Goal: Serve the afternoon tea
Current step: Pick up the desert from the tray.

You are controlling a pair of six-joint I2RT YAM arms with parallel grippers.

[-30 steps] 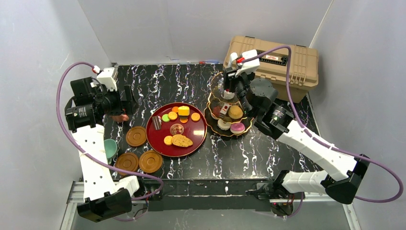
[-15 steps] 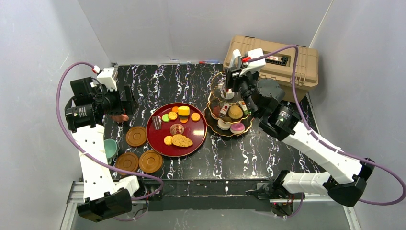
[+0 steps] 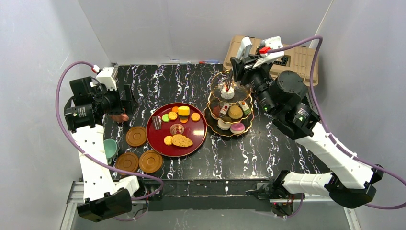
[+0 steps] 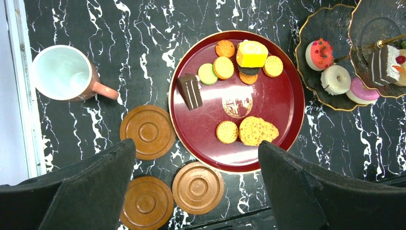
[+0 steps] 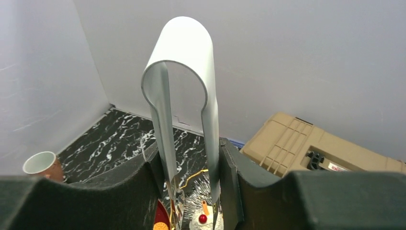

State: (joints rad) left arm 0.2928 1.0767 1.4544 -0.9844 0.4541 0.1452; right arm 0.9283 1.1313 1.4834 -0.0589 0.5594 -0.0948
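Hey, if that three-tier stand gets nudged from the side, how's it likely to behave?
The three-tier stand stacks its tiers on a thin gold stem, with a cake up top, so a high push would probably tip it rather than slide it. Its dark glass tiers look rigid but likely breakable. The loose pastries on the lower tiers might shift or fall.

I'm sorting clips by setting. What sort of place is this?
Probably a robot test booth: bare grey walls box in a marbled table, and a tan case sits by the stand.
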